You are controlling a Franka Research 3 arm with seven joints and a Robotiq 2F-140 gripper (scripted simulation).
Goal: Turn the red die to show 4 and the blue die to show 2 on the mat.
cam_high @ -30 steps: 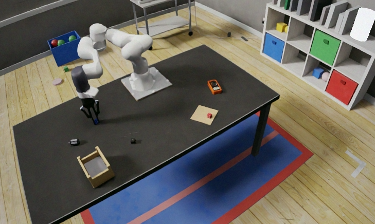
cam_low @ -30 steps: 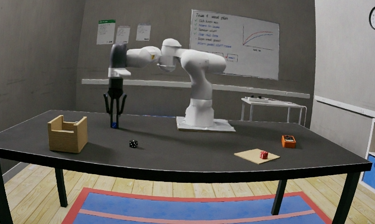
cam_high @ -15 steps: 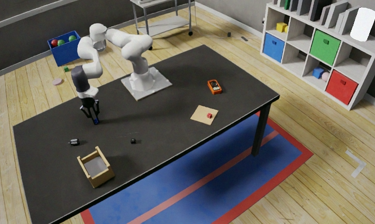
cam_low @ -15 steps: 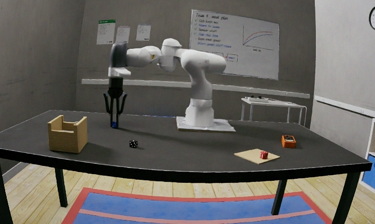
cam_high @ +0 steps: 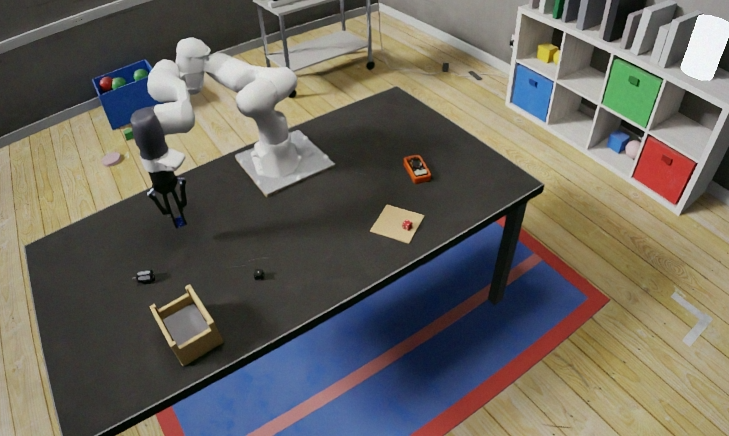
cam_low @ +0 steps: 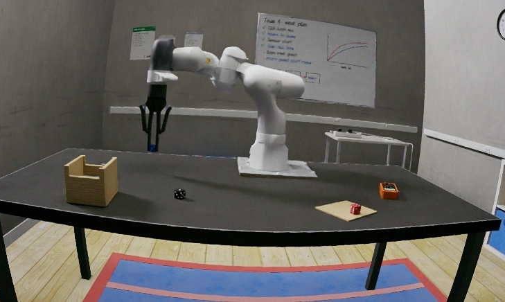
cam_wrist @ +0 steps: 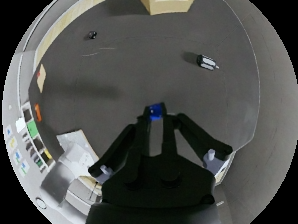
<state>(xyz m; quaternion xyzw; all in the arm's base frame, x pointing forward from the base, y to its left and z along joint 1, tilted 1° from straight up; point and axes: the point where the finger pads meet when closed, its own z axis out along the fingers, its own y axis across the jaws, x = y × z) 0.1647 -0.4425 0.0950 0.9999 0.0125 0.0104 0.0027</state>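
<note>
You have the black two-finger gripper (cam_high: 179,221) (cam_low: 152,147) (cam_wrist: 156,110) closed down to a narrow gap on the small blue die (cam_high: 180,222) (cam_low: 152,148) (cam_wrist: 156,111), raised over the far left of the black table (cam_high: 312,227) (cam_low: 208,210) (cam_wrist: 130,65). Your small red die (cam_high: 407,224) (cam_low: 355,208) (cam_wrist: 39,74) sits on the square tan mat (cam_high: 385,219) (cam_low: 332,209) (cam_wrist: 42,82), near right; its top number is too small for you to read. The black die with white pips (cam_high: 259,274) (cam_low: 179,194) (cam_wrist: 92,35) rests on the table, near left, to the right of the open wooden box (cam_high: 201,346) (cam_low: 85,189) (cam_wrist: 167,6). Behind the robot, your whiteboard (cam_low: 351,82) seems headed "Team 4 week plan" (the handwriting below is blurred, though you can pick out green ticks). The green-topped notice (cam_low: 143,43) left of it is illegible.
</note>
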